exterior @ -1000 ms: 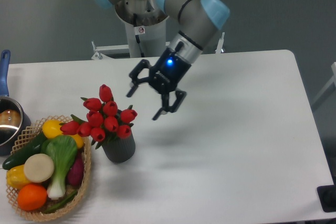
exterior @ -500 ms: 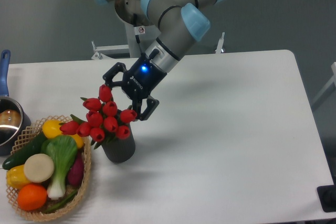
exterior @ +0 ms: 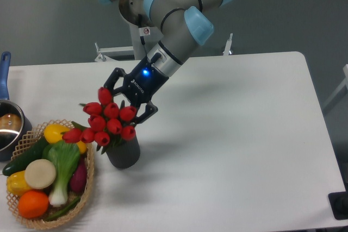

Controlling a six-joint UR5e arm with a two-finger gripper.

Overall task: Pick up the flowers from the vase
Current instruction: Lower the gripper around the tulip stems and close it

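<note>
Gripper (exterior: 126, 101) is closing around the top of the flowers (exterior: 103, 121); I'd pinch gently, then lift straight out of the vase (exterior: 124, 153).

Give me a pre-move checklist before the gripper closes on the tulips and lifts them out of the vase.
1. Jaws open: not ok; the black two-finger gripper is already closing.
2. Jaws around the bunch of red tulip buds: cannot tell; they sit at its upper right edge, depth unclear.
3. Flowers seated in the small dark grey ribbed vase: ok.
4. Vase upright on the white table: ok.
5. Woven wicker basket of vegetables close on the vase's left: not ok for a leftward lift.
</note>
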